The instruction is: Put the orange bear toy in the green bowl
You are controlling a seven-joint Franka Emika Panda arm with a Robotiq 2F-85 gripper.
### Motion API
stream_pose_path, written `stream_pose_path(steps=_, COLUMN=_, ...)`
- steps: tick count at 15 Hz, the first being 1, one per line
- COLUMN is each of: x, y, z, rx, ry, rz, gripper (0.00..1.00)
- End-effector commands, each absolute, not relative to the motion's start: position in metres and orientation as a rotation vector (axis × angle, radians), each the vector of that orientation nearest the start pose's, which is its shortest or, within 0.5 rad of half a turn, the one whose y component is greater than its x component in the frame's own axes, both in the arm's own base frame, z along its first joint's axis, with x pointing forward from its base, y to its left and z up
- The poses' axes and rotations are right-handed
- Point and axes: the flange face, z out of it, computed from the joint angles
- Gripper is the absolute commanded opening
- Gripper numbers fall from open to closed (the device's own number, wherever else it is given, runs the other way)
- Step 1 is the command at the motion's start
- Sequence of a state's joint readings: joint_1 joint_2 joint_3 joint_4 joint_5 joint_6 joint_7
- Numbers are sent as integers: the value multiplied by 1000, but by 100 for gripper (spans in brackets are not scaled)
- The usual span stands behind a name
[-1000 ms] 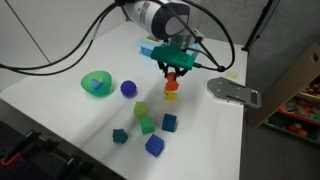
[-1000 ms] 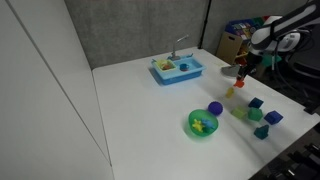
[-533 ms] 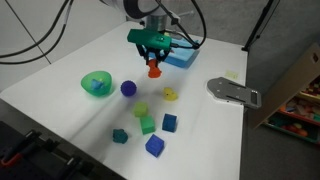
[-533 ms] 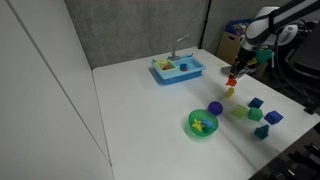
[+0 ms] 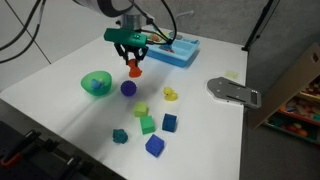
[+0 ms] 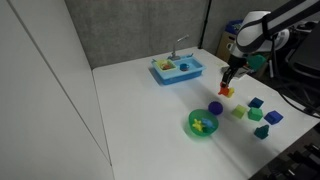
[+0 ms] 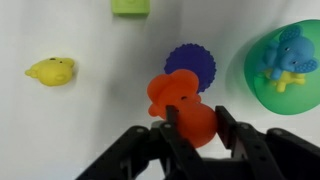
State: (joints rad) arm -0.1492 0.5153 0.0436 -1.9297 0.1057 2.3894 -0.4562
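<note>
My gripper is shut on the orange bear toy and holds it in the air above the white table. In the wrist view the toy sits between my two black fingers. The green bowl stands on the table beyond the toy, with a blue and yellow toy inside it. A purple spiky ball lies on the table under the gripper, between me and the bowl. In an exterior view the gripper hangs near the ball and the bowl.
A small yellow toy and several green and blue blocks lie on the table. A blue tray stands at the back. A grey metal plate lies near the table edge.
My gripper has carried the orange bear toy up off the table and across, away from the yellow toy and toward the purple ball and green bowl.
</note>
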Motion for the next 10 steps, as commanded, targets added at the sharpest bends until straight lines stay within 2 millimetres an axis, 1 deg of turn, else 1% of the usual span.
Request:
stream_pose_path(steps=1, x=614, y=-62, z=214, rx=-3008, ry=-411, rz=51, gripper=43)
stream_pose_path(steps=8, x=612, y=-61, z=215, rx=-3006, ry=-413, rz=59, gripper=43)
stream_pose_path(steps=9, x=611, y=-61, z=217, rx=-3000, ry=-419, rz=56, gripper=18)
stream_pose_path(steps=10, x=612, y=-57, z=220, rx=-3003, ry=-436, rz=48, gripper=18)
